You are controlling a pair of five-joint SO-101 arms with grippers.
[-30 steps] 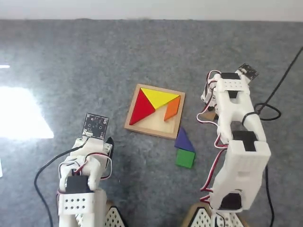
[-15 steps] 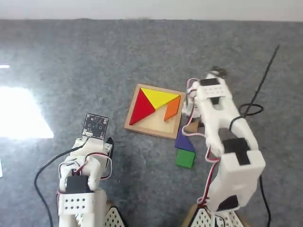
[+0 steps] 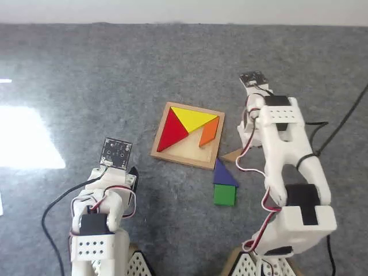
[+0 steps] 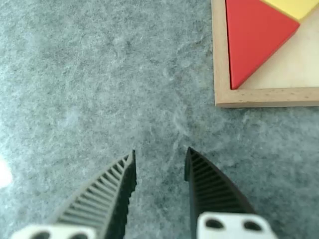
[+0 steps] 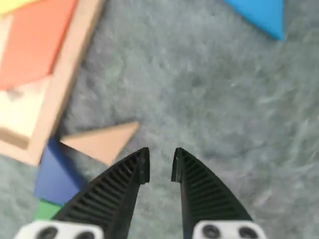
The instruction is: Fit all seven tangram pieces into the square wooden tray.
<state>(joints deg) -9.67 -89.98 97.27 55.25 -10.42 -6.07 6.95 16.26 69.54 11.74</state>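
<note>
Though barely parted, right claw point(image 5: 160, 167) empty; left claw point(image 4: 159, 163) wider, empty.

Mottled grey, felt-like counter point(image 3: 86, 69) extending across the high view. A pale wall point(image 3: 184, 11) runs as a narrow strip along its far edge. A bright patch of glare point(image 3: 23, 138) lies on the counter's left side.

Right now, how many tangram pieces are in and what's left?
Done: red triangle, yellow triangle, orange piece in the tray. In hand: nothing; right gripper hangs open by the tan triangle. Left: that, the dark blue triangle, green square, light blue triangle.
</note>
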